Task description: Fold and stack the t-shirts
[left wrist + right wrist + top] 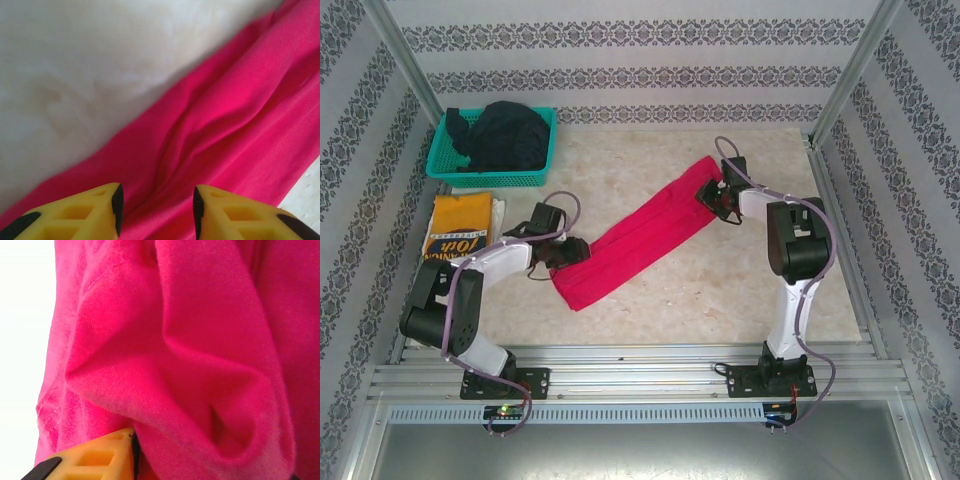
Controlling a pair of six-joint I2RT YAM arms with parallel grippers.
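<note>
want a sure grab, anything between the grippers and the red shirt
Nothing visible does. The left gripper straddles a fold of the red t-shirt at its near end; the right gripper sits against its far end.

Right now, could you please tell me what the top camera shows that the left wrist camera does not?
Top camera: a teal basket holding dark shirts, a folded yellow shirt near it, plus the left arm and right arm. Left wrist camera: close-up creases in the cloth and the gap between its yellow fingers. Both: the red shirt lying on the pale table.
</note>
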